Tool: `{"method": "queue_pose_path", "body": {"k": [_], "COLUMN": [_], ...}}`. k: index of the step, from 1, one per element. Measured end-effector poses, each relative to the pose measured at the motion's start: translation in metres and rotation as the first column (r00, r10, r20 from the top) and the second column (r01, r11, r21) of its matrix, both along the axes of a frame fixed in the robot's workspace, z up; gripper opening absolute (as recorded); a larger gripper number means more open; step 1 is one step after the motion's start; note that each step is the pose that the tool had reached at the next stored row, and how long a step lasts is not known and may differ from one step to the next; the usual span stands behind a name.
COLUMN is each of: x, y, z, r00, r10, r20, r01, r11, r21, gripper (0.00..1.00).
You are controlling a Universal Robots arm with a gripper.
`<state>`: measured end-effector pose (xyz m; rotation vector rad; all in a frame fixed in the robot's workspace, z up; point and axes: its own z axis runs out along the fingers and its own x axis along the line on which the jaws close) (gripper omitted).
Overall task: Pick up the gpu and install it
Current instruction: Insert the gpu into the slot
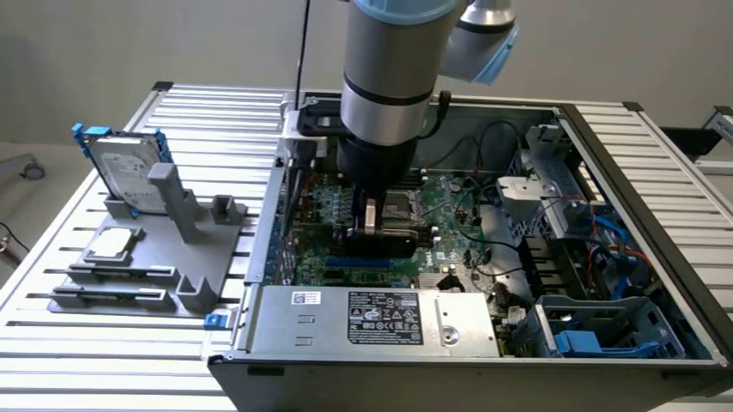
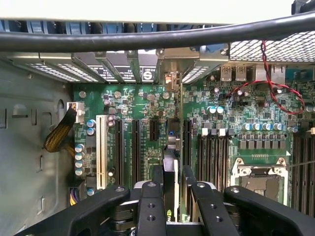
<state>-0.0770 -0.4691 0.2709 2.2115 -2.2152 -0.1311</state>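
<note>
**Gripper (image 2: 172,173), black two-finger type, clamped on the gpu (image 2: 170,164), a thin card held edge-on over the slots**

Scene, big to small: a slatted aluminium table (image 1: 206,112) carries an open grey metal PC case (image 1: 624,150) lying on its side. The grey robot arm (image 1: 390,77) reaches straight down into it. A silver power supply box (image 1: 378,322) sits at the case's near edge. A green motherboard (image 2: 133,98) covers the case floor. On the exterior view's left, outside the case, a grey plastic fixture (image 1: 172,249) holds a silver hard drive w/ blue frame (image 1: 120,167) and a small square silver chip (image 1: 112,245).

The gpu stands upright between the fingers, low over the board. It runs parallel to the long black expansion slots (image 2: 135,152), and its far end points at the rear bracket openings. Can't tell if its edge is already in a slot.

Doing this step well, as I judge it:
- keep the card vertical and square to the slot
- line the end bracket up w/ its rear opening
- press straight down, no twist
- stay clear of neighbouring slots and the yellow cable bundle (image 2: 59,135)

The gripper's jaws are narrow, pinching the card from both faces and touching nothing else.
</note>
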Motion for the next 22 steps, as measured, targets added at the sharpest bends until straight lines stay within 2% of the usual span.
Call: {"method": "queue_pose_path", "body": {"k": [9, 22], "x": [-0.0006, -0.0016], "y": [-0.0021, -0.0023], "z": [-0.0024, -0.0074], "r00": [1.0000, 1.0000], "r10": [0.000, 0.000], "r20": [0.0000, -0.0001], "r01": [0.000, 0.000], "r11": [1.0000, 1.0000], "r21": [0.0000, -0.0002], "gripper": [0.27, 0.27]}}
